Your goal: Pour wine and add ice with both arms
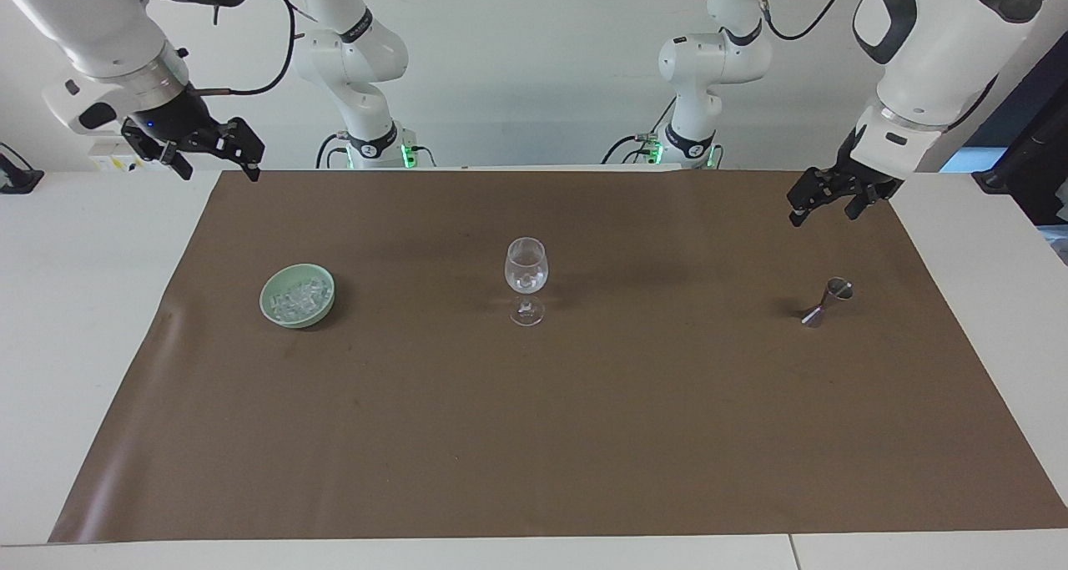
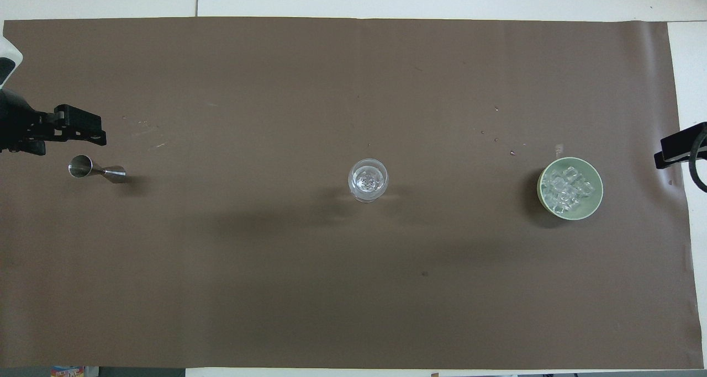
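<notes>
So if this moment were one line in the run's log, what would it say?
left gripper: open, over mat near jigger | right gripper: open, empty | ice: in bowl | glass: upright, mid-mat

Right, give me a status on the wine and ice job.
Done, by the look of it: the stemmed glass at mid-mat holds clear cubes, and the metal jigger stands upright. Whether wine is in the glass I cannot tell. In hand: nothing. The left gripper hangs open above the mat near the jigger, the right gripper open at the mat's corner. More ice sits in the green bowl. Left: probably nothing.
</notes>
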